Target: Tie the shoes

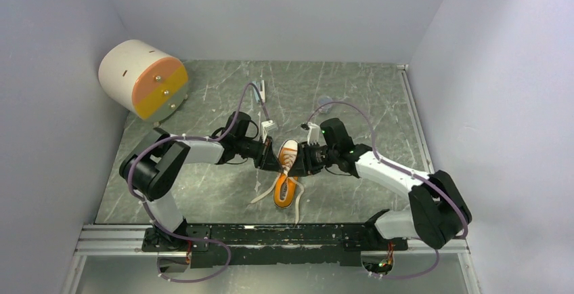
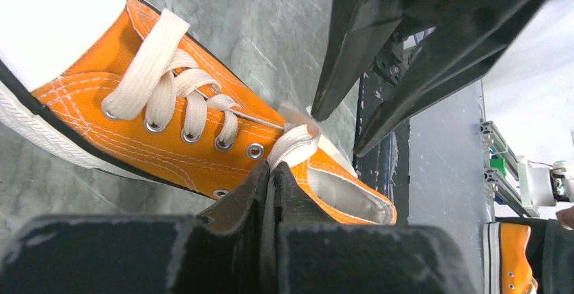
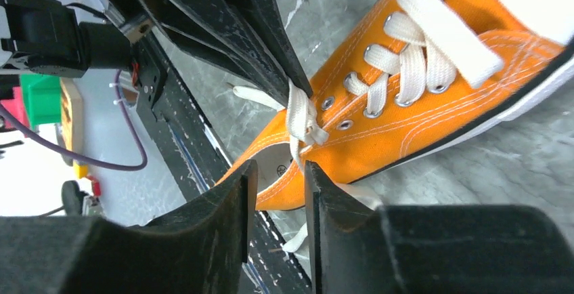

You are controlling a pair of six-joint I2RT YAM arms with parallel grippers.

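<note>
The orange shoe (image 1: 285, 191) lies mid-table, white toe cap pointing away from the arms, with loose white laces (image 1: 260, 196) trailing beside its heel. My left gripper (image 1: 274, 161) reaches in from the left. In the left wrist view its gripper (image 2: 272, 172) is shut on a white lace (image 2: 295, 143) at the top eyelets of the shoe (image 2: 169, 152). My right gripper (image 1: 302, 161) comes in from the right. In the right wrist view this gripper (image 3: 280, 172) stands open at the shoe's (image 3: 406, 124) collar, just below the hanging lace (image 3: 299, 119), gripping nothing.
A white and orange cylinder (image 1: 142, 77) sits at the back left corner. Small white connectors (image 1: 269, 125) and purple cables hang over the arms. Grey walls close three sides. A black rail (image 1: 271, 236) runs along the near edge.
</note>
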